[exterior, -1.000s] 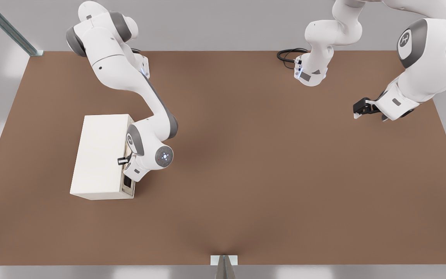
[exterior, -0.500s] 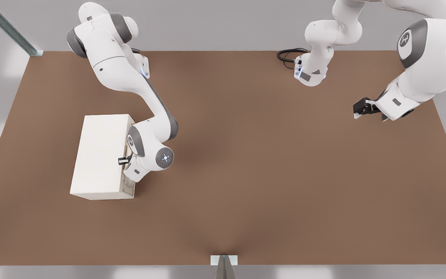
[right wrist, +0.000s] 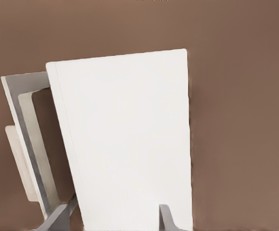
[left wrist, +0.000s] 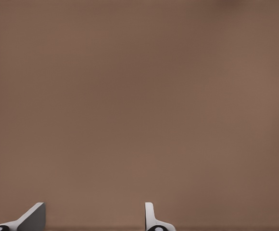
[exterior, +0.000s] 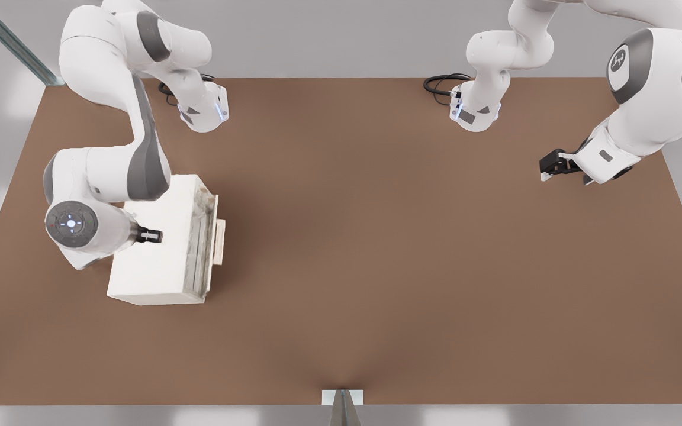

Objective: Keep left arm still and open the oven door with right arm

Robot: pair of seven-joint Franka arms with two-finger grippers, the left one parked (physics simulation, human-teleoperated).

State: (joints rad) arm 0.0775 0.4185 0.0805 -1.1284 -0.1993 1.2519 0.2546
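Gripper: the right arm's gripper [exterior: 150, 236] hangs over the top of the oven, at about 9 o'clock in the front view; its two fingertips [right wrist: 167, 217] stand apart with nothing between them, so it is open and empty.
Right arm: the white right arm [exterior: 107, 171] bends down from 11 o'clock, wrist pointing at the oven's roof (apparently clear of the door's swing).
Oven: the cream-white oven [exterior: 154, 248] sits on the table directly under the gripper.
Oven door: the oven door [exterior: 203, 236] is on the oven's 3 o'clock side, hanging part-way down and outward, with its beige handle [exterior: 219, 241] at the outer edge; the wrist view shows the windowed flap [right wrist: 26, 139] tilted away from the body.
Progress: judged only part-way open.
Surroundings: bare brown table [exterior: 406, 266]; a black cable [exterior: 438, 86] lies at 1 o'clock, well apart.
Obstacles: nothing stands near the door.
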